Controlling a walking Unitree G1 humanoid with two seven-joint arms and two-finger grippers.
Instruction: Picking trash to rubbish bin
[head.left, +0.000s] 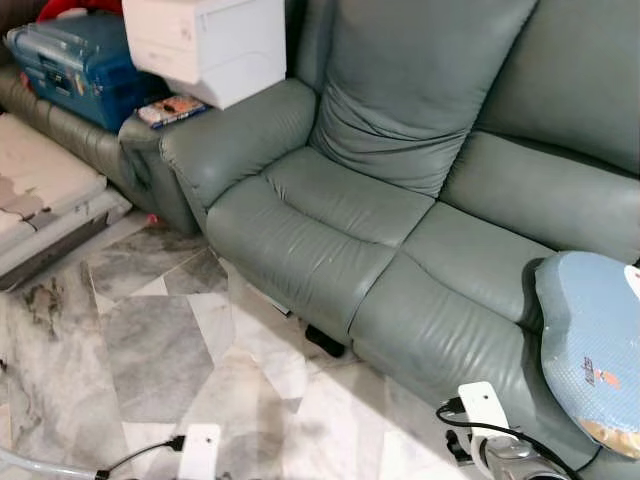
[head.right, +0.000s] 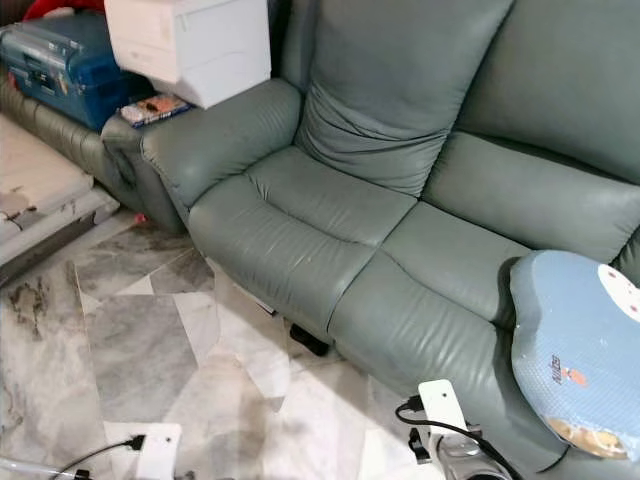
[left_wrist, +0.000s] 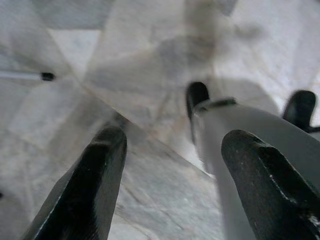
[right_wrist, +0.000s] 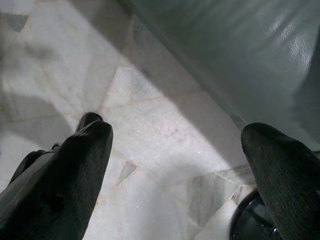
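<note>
My left gripper (left_wrist: 175, 137) hangs low over the marble floor (left_wrist: 150, 60), open, with nothing between its black fingers (left_wrist: 95, 175). My right gripper (right_wrist: 177, 131) is also open and empty, above the floor beside the sofa's front (right_wrist: 240, 55). Both wrists (head.left: 200, 450) (head.left: 482, 408) sit at the bottom of the eye views. A small dark object (head.left: 325, 341) lies on the floor under the sofa's front edge; I cannot tell what it is.
A grey-green leather sofa (head.left: 400, 200) runs across the middle and right, with a blue cushion (head.left: 595, 345) on its right seat. A white box (head.left: 205, 45), a blue case (head.left: 80, 60) and a small packet (head.left: 170, 108) sit at the back left. Open marble floor (head.left: 150, 350) lies front left.
</note>
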